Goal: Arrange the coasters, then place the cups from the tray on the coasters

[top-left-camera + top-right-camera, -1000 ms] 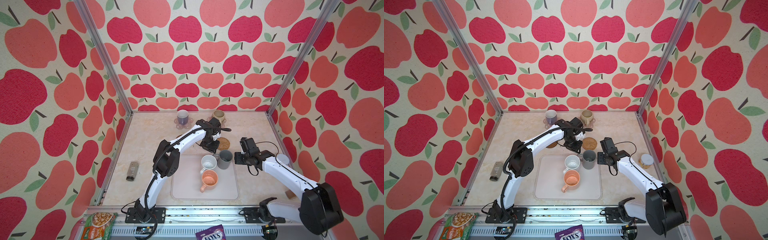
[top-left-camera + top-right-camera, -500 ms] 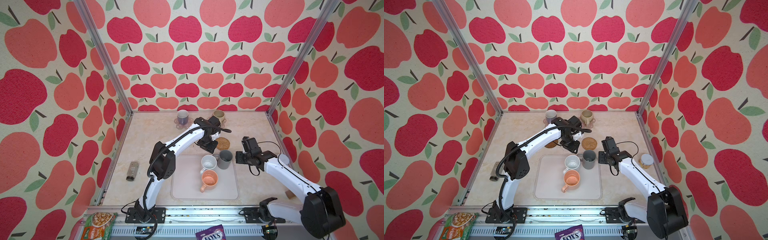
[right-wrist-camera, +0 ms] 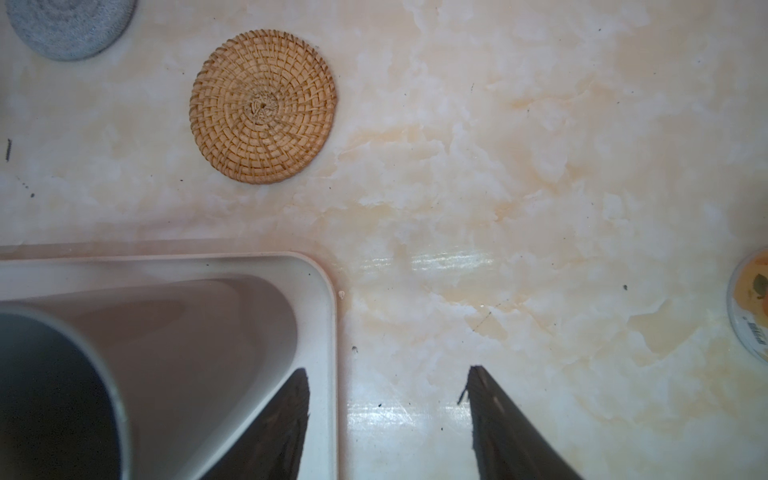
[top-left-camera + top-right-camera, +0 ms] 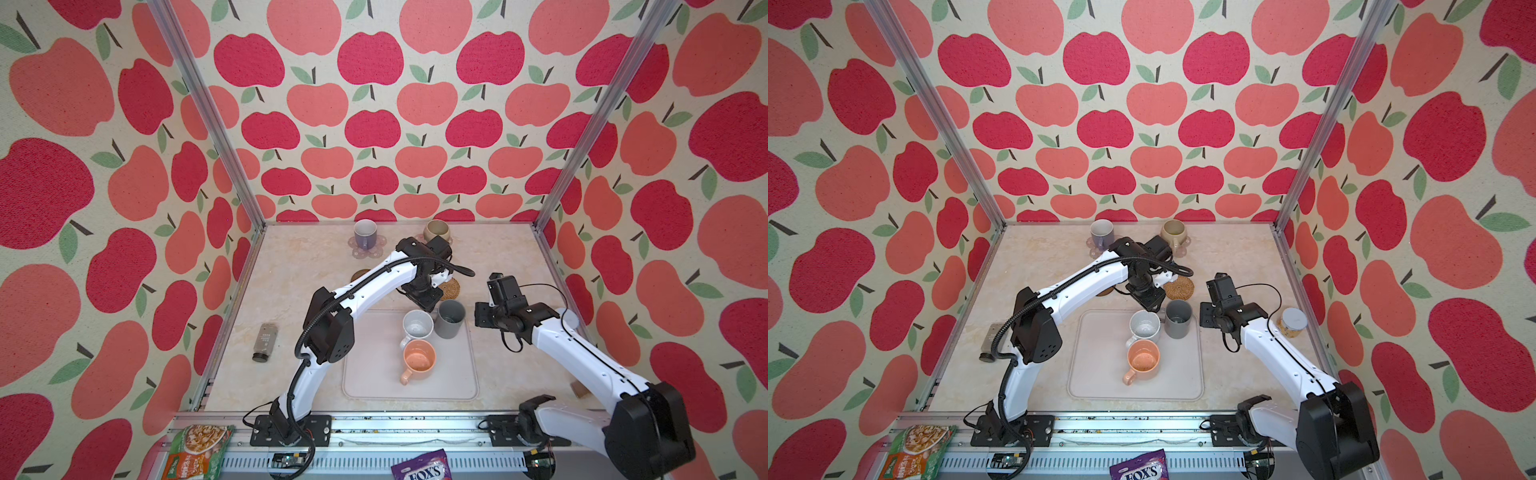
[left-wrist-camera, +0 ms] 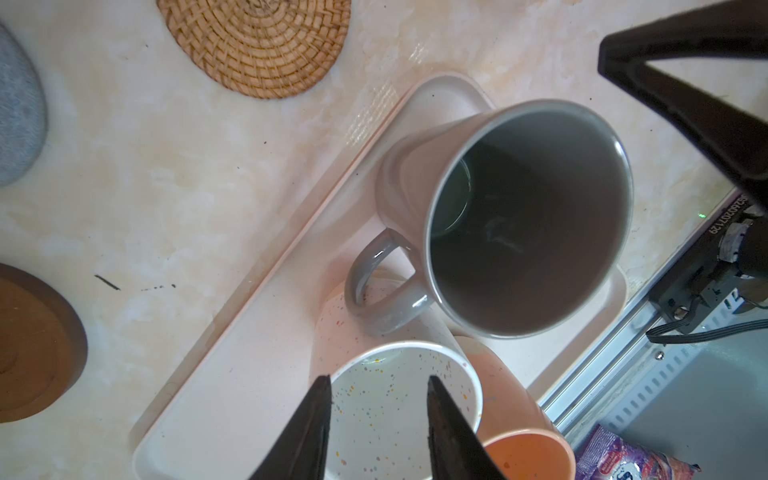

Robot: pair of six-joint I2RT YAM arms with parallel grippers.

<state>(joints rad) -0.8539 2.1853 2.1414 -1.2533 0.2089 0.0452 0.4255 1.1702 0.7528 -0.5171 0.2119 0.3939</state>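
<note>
White mug [image 4: 417, 326] stands upright at the tray's [image 4: 370, 365] far edge, handle pointing left and nearward. Left gripper [image 5: 378, 380] and right gripper [image 3: 388, 370] are both spread, empty.

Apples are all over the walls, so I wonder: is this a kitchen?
Probably not: it looks like a robot practice booth. A left arm and a right arm stand on a metal rail, and the apple walls are panels in a metal frame.
</note>
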